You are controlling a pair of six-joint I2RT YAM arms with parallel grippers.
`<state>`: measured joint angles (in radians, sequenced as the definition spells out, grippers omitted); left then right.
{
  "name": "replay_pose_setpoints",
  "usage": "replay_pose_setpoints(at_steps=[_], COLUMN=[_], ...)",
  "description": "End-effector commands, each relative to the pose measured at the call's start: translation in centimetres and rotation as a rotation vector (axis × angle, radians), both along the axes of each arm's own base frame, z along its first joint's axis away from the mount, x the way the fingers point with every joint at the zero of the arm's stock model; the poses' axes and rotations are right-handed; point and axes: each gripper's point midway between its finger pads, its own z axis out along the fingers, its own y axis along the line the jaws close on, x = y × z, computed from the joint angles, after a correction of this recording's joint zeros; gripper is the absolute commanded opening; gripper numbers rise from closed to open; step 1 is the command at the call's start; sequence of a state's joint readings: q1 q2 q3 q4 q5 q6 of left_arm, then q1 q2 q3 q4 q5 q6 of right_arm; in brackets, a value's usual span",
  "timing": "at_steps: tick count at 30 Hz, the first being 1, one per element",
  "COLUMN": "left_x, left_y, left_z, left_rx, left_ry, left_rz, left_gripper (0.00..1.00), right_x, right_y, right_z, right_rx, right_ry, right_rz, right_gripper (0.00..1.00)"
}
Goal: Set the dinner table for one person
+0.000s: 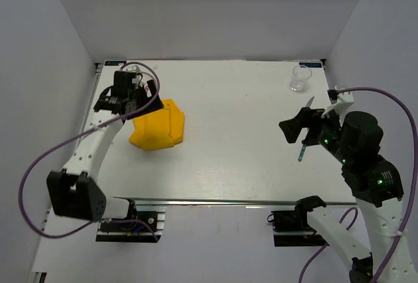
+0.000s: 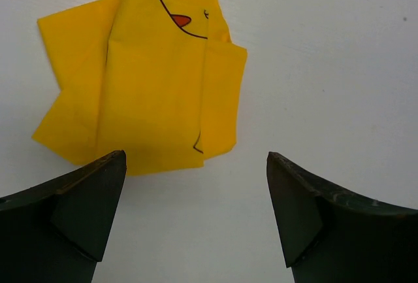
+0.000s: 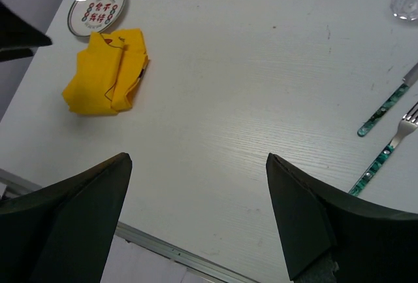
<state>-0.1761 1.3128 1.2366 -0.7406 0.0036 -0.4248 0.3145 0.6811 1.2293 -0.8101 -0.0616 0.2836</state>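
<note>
Left claw [image 2: 196,162]: I see it open, over cloth [image 2: 147,74] edge.
Right claw [image 3: 198,159]: open, well right of cloth.
Plate [image 3: 96,7]: just beside cloth, on bench [image 1: 235,133].

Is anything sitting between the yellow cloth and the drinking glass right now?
Nothing. In the top view the table between the yellow cloth and the glass is bare white board; the right wrist view agrees.
</note>
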Motion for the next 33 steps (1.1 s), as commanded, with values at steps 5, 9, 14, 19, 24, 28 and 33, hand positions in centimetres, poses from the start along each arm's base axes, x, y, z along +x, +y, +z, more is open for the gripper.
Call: replay_pose_setpoints(at_steps=[5,9,14,19,24,28,33], left_x=[6.9,9.0,10.4,11.4,11.8,12.0,12.7], left_y=[1.7,2.4,1.0,1.3,-0.4,-2.6,-2.1], left_z=[-2.3,-5.4,-8.3,-12.3,-10.2,-4.7,-0.6], left_rx=[-0.078,-0.106,-0.227,-0.216,-0.271,-0.325,-0.261], left_ry=[-0.041,0.02,0.052,0.164,0.114,-0.031,-0.102], left_rz=[-0.003,-0.054,-0.137,-0.121,-0.173,-0.25,-0.198], left_gripper=[0.98,0.98,0.95,0.87,0.29,0.02,0.12], right_x=[-1.9,-2.6,-2.9,-3.1,-2.9,-2.4,-2.4], right_y=[1.4,1.6,2.1,2.2,1.9,1.9,2.0], right_z=[0.2,-0.8,-1.7,-1.7,-2.0,-2.8,-3.2], right_rx=[0.011,0.0,0.01,0.013,0.006,0.003,0.006], right_ry=[-0.033,-0.008,-0.006,-0.008,-0.016,0.002,0.014], right_rz=[0.128,0.159,0.193,0.199,0.185,0.174,0.173], right_gripper=[0.89,0.89,0.89,0.89,0.89,0.89,0.89])
